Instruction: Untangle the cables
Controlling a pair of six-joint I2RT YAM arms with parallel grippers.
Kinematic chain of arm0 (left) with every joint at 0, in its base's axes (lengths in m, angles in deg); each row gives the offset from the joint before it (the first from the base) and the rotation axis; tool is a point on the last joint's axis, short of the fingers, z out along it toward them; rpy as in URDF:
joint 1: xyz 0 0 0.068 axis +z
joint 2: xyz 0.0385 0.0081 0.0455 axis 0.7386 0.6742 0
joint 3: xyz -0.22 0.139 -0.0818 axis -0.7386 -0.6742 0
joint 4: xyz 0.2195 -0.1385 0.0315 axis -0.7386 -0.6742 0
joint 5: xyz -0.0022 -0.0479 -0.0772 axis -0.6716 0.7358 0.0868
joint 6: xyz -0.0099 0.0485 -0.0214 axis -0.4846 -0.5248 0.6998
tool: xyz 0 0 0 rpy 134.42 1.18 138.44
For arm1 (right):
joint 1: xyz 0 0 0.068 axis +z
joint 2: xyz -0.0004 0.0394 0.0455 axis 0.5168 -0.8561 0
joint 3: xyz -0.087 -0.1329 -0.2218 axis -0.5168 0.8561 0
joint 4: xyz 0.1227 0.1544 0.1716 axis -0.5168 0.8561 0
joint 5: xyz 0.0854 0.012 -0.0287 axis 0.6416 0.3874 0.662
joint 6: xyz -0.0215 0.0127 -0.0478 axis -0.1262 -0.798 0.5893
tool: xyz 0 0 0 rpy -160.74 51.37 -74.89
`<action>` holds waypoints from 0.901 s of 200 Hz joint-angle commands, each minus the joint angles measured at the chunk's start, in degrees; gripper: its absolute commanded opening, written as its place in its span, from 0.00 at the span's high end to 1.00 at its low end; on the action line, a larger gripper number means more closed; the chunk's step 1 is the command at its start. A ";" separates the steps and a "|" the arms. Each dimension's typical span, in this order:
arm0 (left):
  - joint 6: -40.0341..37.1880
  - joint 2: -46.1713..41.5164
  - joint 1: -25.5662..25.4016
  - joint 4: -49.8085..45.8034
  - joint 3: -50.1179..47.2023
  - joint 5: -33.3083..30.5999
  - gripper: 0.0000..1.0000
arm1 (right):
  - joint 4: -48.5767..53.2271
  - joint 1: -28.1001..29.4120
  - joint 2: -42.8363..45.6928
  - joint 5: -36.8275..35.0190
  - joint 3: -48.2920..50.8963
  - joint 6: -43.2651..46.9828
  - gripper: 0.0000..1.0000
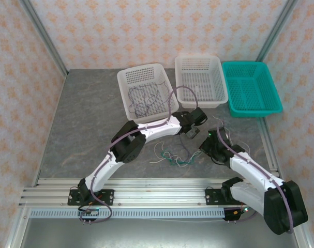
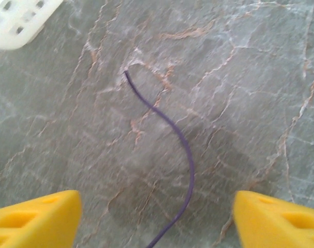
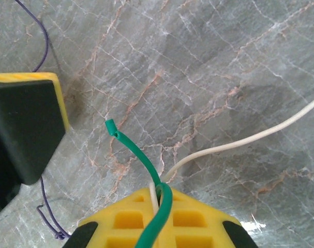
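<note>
A loose tangle of white, teal-green and purple cables (image 1: pixel 172 156) lies on the marble table between the two arms. My right gripper (image 3: pixel 161 192) is shut on a teal-green cable (image 3: pixel 133 147) together with a white cable (image 3: pixel 239 142), whose free lengths trail over the table. My left gripper (image 2: pixel 157 219) hangs open above a dark purple cable (image 2: pixel 183 150) that curves between its yellow fingers (image 2: pixel 35 217) without touching them. In the top view the left gripper (image 1: pixel 190 133) and right gripper (image 1: pixel 207 144) sit close together just beyond the tangle.
Three baskets line the back: a white basket (image 1: pixel 126 92) with purple wires (image 1: pixel 142 107) in it, a second white basket (image 1: pixel 219 77) and a teal basket (image 1: pixel 273 90). The left gripper's black body (image 3: pixel 22 129) is close on the right wrist's left.
</note>
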 commanded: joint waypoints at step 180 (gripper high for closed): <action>12.21 -45.88 5.70 -5.50 -11.59 -0.36 1.00 | 3.87 -16.67 -14.67 -8.57 -10.07 -9.98 1.00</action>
